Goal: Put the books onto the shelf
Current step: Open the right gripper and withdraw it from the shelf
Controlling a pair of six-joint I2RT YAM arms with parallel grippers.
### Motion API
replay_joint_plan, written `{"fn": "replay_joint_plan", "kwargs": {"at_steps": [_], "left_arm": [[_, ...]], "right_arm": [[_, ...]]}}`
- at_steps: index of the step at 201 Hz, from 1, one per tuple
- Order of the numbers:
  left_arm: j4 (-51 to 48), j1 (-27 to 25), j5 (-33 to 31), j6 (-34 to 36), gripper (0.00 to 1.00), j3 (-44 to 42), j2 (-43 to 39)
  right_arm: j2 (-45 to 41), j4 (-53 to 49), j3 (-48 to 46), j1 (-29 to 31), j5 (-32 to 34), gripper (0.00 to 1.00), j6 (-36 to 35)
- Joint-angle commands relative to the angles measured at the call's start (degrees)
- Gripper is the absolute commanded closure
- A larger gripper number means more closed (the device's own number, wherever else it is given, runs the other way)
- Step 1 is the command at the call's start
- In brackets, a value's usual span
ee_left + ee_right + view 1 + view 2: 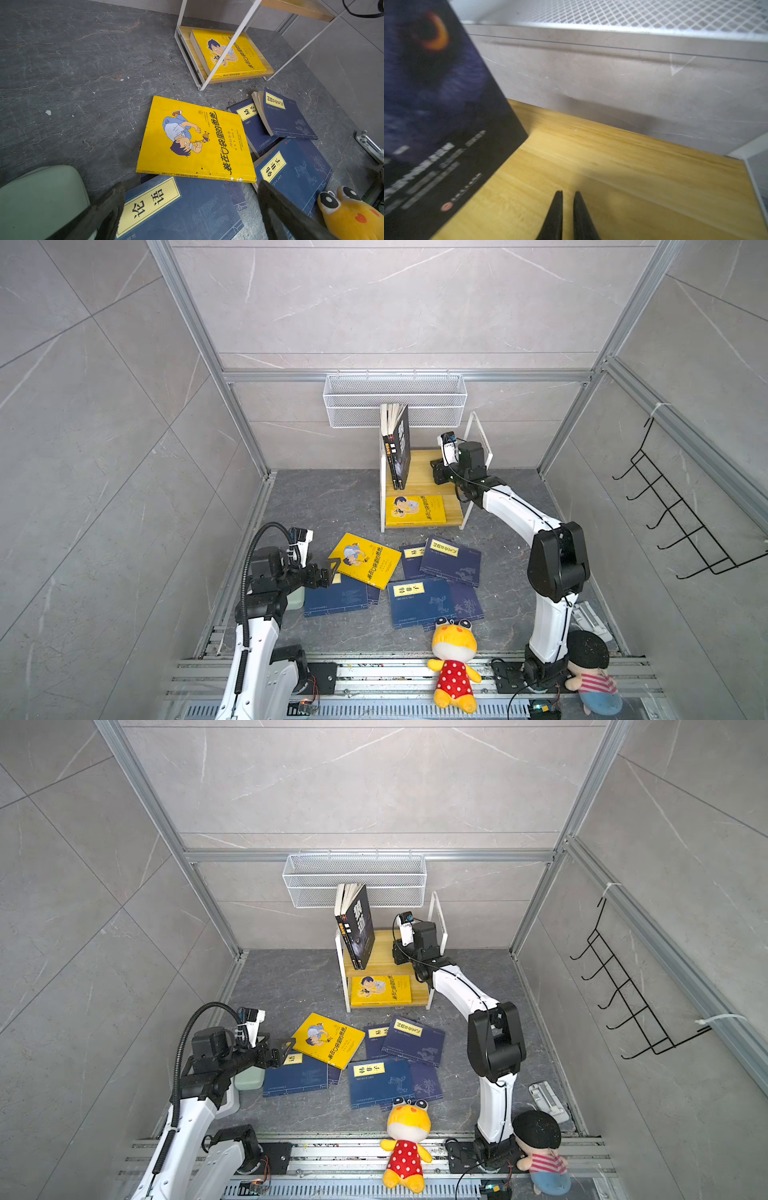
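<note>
On shelf [419,468] top, beside leaning black book [400,448]: right claw [568,192] pressed together, left claw [191,184] spread; might topple book leaving.

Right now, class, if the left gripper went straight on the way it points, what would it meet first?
The left gripper would likely meet the yellow book on the floor, spine first.

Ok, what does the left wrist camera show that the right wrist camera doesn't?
Left wrist only: the open left gripper, a yellow book lying partly over navy books, a second yellow book lying low in the shelf, and a yellow plush. Right wrist only: the black wolf book standing on the top board, the mesh basket, and the nearly closed, empty right gripper. Both: parts of the shelf.
</note>
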Motion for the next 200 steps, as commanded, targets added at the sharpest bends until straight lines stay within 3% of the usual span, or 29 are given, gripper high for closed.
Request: {"fn": "replay_joint_plan", "kwargs": {"at_steps": [1,52,200], "left_arm": [[1.1,0.3,1.7,-0.9,0.0,0.9,0.2],[1.0,0.6,1.6,-1.2,0.0,0.9,0.2],[1.6,-0.6,1.8,-1.0,0.0,0.7,0.0]], "right_arm": [[3.5,1.0,4.5,1.4,3.5,0.88,2.7],[8.4,0.9,7.5,4.3,3.9,1.0,2.3],[12.4,-0.8,13.6,7.2,-1.8,0.99,-1.1]]}}
